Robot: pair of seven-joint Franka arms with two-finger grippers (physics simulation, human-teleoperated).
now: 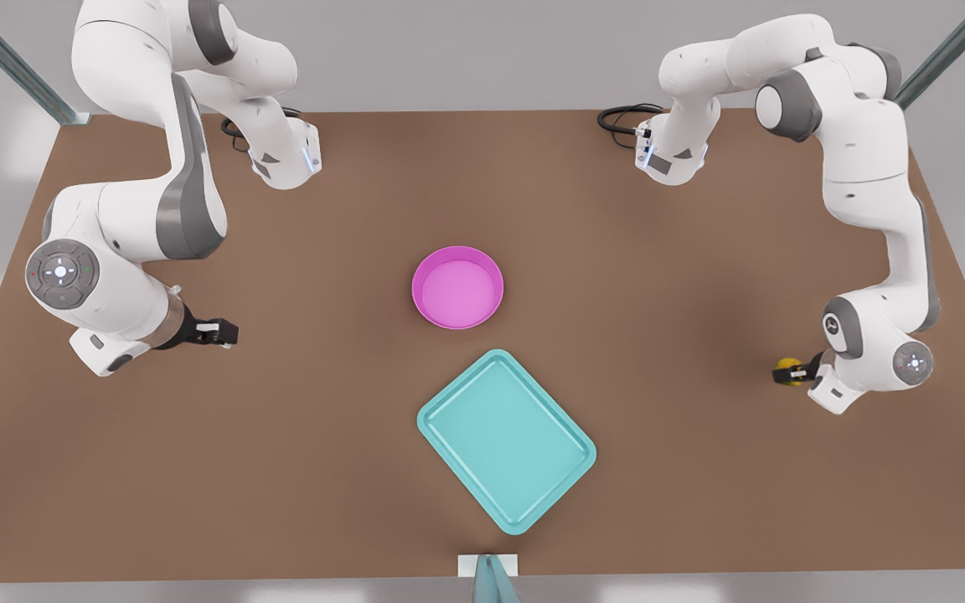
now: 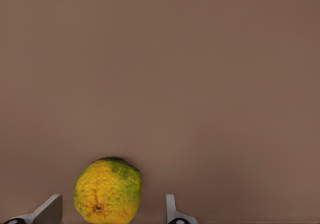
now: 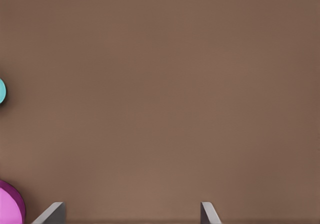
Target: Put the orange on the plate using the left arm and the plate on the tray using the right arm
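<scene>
The orange (image 2: pixel 107 191), bumpy yellow with green patches, rests on the brown table at the front view's right (image 1: pixel 787 366). My left gripper (image 2: pixel 111 208) is open around it, one finger on each side with a gap to the fruit; in the front view this gripper (image 1: pixel 786 372) is low at the table. The pink plate (image 1: pixel 457 287) sits empty at mid-table, and the teal tray (image 1: pixel 506 440) lies empty just in front of it. My right gripper (image 1: pixel 227 332) waits open at the front view's left, well away from the plate (image 3: pixel 10 206) and the tray (image 3: pixel 1 91).
Both arm bases stand at the table's far edge with black cables (image 1: pixel 621 117) beside them. A small white bracket (image 1: pixel 488 565) sits at the near table edge. Bare brown tabletop (image 1: pixel 667 335) separates the orange from the plate.
</scene>
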